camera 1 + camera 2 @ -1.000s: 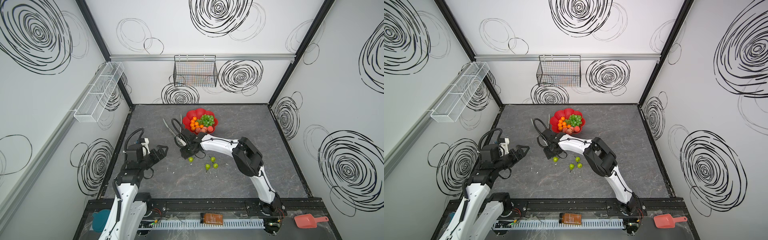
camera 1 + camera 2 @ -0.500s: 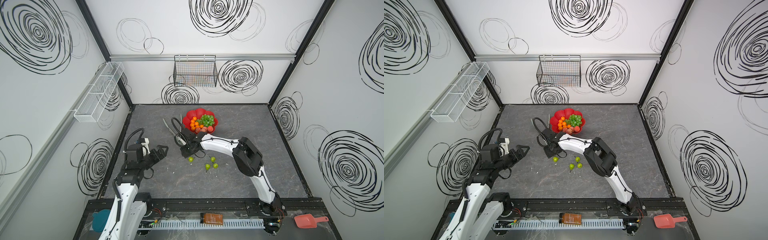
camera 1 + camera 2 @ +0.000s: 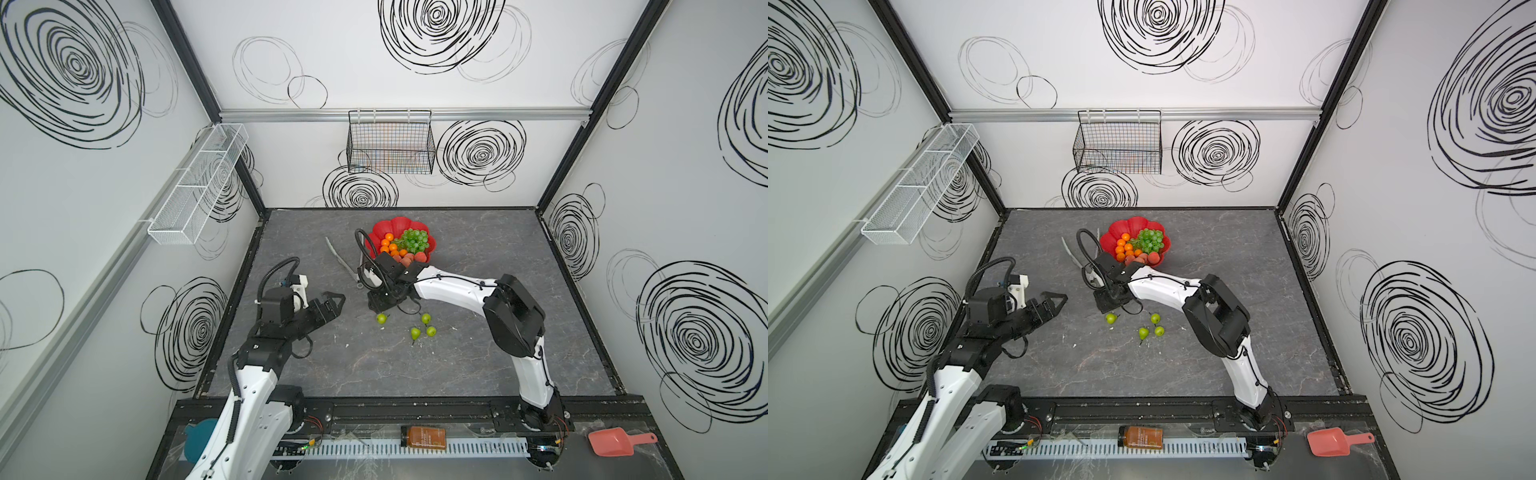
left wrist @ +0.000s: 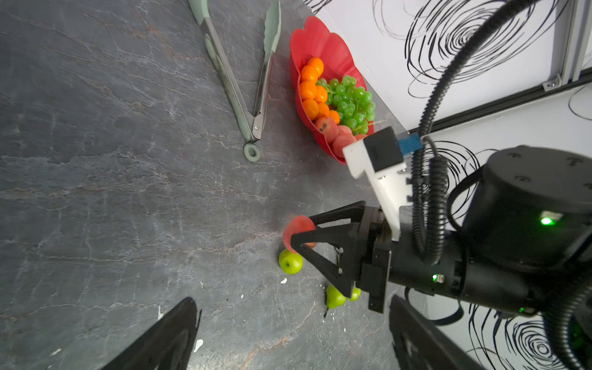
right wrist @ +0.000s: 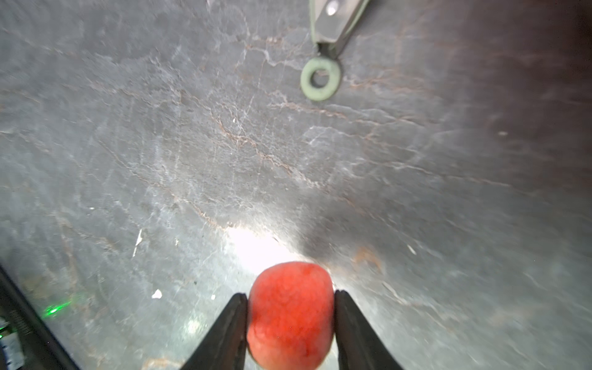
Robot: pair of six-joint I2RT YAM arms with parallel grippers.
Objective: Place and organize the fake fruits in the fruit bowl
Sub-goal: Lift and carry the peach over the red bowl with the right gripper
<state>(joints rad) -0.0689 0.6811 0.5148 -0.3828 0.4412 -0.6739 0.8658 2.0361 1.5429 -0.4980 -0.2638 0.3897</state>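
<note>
The red fruit bowl (image 3: 398,222) (image 3: 1128,222) (image 4: 320,38) stands at the back middle of the table. It holds tangerines (image 3: 388,243), green grapes (image 3: 414,237) and peaches (image 3: 409,258). My right gripper (image 5: 290,296) (image 4: 301,231) points down at the table in front of the bowl, shut on a pink-orange peach (image 5: 290,315) (image 4: 296,223). Several green pears (image 3: 381,318) (image 3: 425,318) (image 3: 1144,333) (image 4: 290,261) lie loose just in front of it. My left gripper (image 3: 336,301) (image 3: 1057,301) (image 4: 294,320) hovers open and holds nothing, left of the pears.
Green-tipped metal tongs (image 3: 340,257) (image 4: 237,73) (image 5: 319,78) lie left of the bowl. A black wire basket (image 3: 390,143) hangs on the back wall, a white mesh shelf (image 3: 199,183) on the left wall. A pink scoop (image 3: 615,440) and an amber bottle (image 3: 423,437) sit beyond the front rail.
The right jaws have closed in onto the peach. Both arms have otherwise hardly moved.
</note>
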